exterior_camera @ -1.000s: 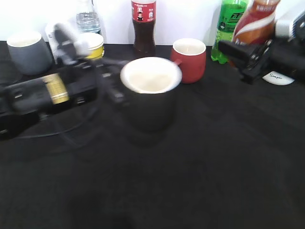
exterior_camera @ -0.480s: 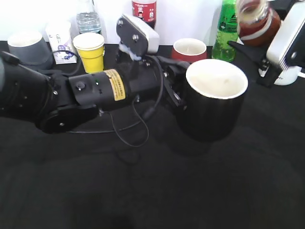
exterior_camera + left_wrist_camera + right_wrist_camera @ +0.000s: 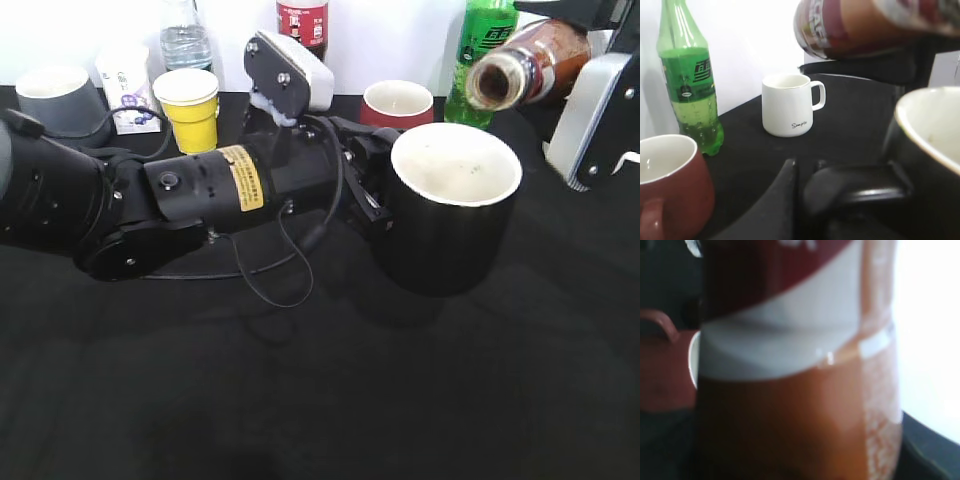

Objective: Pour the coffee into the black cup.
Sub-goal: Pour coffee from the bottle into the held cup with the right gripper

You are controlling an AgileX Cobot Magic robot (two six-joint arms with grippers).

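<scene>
**Clearance: front open, back row crowded**

Front half of counter (image 3: 330, 400) bare, free passage. Left arm (image 3: 130, 205) lies across the middle, blocking left-to-centre. Behind the black cup (image 3: 450, 220): red mug (image 3: 398, 105), green bottle (image 3: 487, 50), cola bottle (image 3: 302, 22), yellow cup (image 3: 190, 108), grey mug (image 3: 55, 100) close-packed; white mug (image 3: 788, 105) beyond

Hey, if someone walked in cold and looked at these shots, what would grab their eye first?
Probably the coffee bottle, tipped nearly level in the right gripper with its open mouth above the black cup. Next, the left gripper gripping that cup's handle at centre. Behind stand a red mug, a yellow cup and a green bottle.
</scene>
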